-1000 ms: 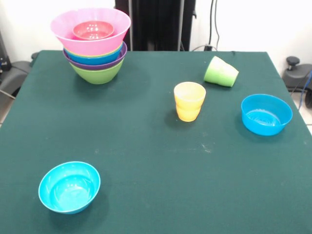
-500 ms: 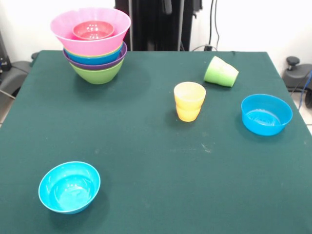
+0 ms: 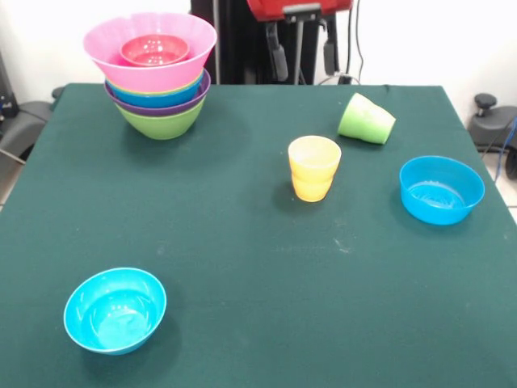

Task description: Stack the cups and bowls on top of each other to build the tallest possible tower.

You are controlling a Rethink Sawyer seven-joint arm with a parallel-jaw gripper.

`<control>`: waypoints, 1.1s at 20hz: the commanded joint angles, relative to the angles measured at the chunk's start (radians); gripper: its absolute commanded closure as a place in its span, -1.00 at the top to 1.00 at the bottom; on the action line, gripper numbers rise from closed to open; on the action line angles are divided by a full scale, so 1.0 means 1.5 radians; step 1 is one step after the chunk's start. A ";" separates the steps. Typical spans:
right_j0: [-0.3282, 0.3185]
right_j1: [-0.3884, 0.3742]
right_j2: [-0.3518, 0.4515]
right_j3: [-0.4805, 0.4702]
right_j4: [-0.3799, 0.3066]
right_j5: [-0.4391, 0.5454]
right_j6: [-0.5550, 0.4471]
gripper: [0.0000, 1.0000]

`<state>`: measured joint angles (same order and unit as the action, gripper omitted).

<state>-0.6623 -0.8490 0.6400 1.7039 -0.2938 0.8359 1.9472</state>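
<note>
Dropping into the front view from the top edge, the red and black tool now shows its two dark fingers spread wide apart with nothing between them; half a second ago only a sliver of it showed there. Nothing on the dark green cloth surface has shifted. The nested tower of glossy plastic bowls, lime green at its base and pink on top with a small red bowl inside, stands at the far left corner. The yellow-orange plastic tumbler stands upright near the middle, the light green tumbler lies tipped on its side just beyond it, the blue round bowl sits to the right, and the small cyan bowl rests near the front left. The empty tool hangs above the far edge, nearest the two tumblers, so one of them is probably the next pick.
</note>
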 commanded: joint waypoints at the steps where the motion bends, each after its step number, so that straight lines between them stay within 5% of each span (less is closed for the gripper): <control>1: 0.023 0.063 -0.029 -0.051 -0.052 0.017 -0.041 1.00; 10: 0.054 0.060 -0.065 -0.014 -0.067 -0.037 0.033 1.00; 22: 0.074 0.052 -0.093 0.005 -0.065 -0.065 0.045 1.00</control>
<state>-0.5815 -0.7919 0.5689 1.6793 -0.3334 0.8062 1.9472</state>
